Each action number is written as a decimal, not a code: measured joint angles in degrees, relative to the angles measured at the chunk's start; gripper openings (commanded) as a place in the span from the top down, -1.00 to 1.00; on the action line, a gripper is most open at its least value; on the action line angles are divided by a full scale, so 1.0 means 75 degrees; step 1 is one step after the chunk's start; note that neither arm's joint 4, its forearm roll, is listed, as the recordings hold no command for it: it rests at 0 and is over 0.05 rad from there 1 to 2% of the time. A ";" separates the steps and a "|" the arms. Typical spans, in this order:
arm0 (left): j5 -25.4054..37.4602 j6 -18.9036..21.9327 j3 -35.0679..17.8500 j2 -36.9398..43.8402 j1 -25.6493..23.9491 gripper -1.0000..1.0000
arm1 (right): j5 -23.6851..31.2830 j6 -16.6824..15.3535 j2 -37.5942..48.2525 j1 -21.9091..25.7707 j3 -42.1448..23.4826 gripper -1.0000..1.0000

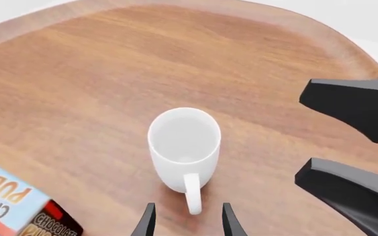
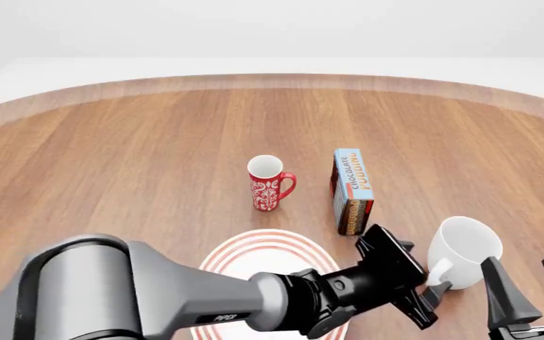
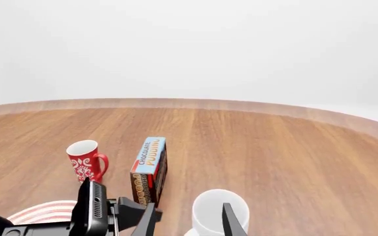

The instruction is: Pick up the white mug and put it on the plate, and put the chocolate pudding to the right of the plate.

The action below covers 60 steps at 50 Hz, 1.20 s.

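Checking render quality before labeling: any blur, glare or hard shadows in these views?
Front view: sharp, flat even light, only a faint soft shadow under the white mug; the left arm hides part of the plate. Left wrist view: mug crisp, table grain softly smeared, no glare. Right wrist view: blank bright background, chocolate pudding lettering legible.

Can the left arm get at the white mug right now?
Probably yes. The left gripper is open at the mug's handle, nothing between them. The right gripper sits close beside but off the line.
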 measured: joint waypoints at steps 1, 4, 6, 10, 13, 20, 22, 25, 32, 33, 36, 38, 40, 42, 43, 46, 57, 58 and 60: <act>0.0005 -0.0003 -0.0019 0.0019 -0.0003 -1.00 | 0.0000 0.0002 0.0000 0.0000 0.0000 -1.00; 0.0021 -0.0013 -0.0075 0.0075 -0.0013 -1.00 | 0.0001 0.0007 0.0000 -0.0001 0.0000 -1.00; 0.0031 -0.0018 -0.0110 0.0111 -0.0021 -1.00 | 0.0002 0.0011 0.0000 -0.0002 -0.0001 -1.00; 0.0050 -0.0029 -0.0180 0.0183 -0.0037 -1.00 | 0.0002 0.0018 0.0000 -0.0002 -0.0001 -1.00; 0.0063 -0.0037 -0.0231 0.0234 -0.0043 -1.00 | 0.0002 0.0021 0.0000 -0.0002 0.0002 -1.00; 0.0092 -0.0065 -0.0340 0.0339 -0.0052 -1.00 | -0.0003 0.0027 0.0000 -0.0002 0.0009 -1.00; 0.0099 -0.0074 -0.0370 0.0368 -0.0052 -1.00 | -0.0004 0.0027 0.0000 -0.0003 0.0012 -1.00; 0.0108 -0.0087 -0.0409 0.0408 -0.0052 -1.00 | -0.0007 0.0028 0.0000 -0.0004 0.0017 -1.00; 0.0133 -0.0119 -0.0508 0.0513 -0.0045 -1.00 | -0.0008 0.0032 0.0000 -0.0010 0.0028 -1.00; 0.0137 -0.0123 -0.0523 0.0529 -0.0046 -1.00 | -0.0008 0.0033 0.0000 -0.0011 0.0028 -1.00; 0.0148 -0.0136 -0.0565 0.0577 -0.0048 -1.00 | -0.0007 0.0034 0.0000 -0.0015 0.0031 -1.00; 0.0156 -0.0144 -0.0593 0.0608 -0.0050 -1.00 | -0.0006 0.0036 0.0000 -0.0016 0.0032 -1.00; 0.0164 -0.0153 -0.0620 0.0638 -0.0053 -1.00 | -0.0005 0.0038 0.0000 -0.0018 0.0033 -1.00; 0.0171 -0.0161 -0.0645 0.0668 -0.0057 -1.00 | -0.0003 0.0039 0.0000 -0.0019 0.0033 -1.00; 0.0175 -0.0165 -0.0657 0.0683 -0.0060 -1.00 | -0.0003 0.0040 0.0000 -0.0019 0.0033 -1.00; 0.0190 -0.0177 -0.0697 0.0725 -0.0069 -1.00 | 0.0000 0.0042 0.0000 -0.0021 0.0031 -1.00; 0.0217 -0.0231 -0.0828 0.0875 -0.0098 -1.00 | 0.0011 0.0050 0.0000 -0.0030 0.0021 -1.00; 0.0220 -0.0235 -0.0841 0.0890 -0.0098 -1.00 | 0.0012 0.0051 0.0000 -0.0030 0.0020 -1.00; 0.0225 -0.0242 -0.0863 0.0916 -0.0098 -1.00 | 0.0013 0.0052 0.0000 -0.0030 0.0019 -1.00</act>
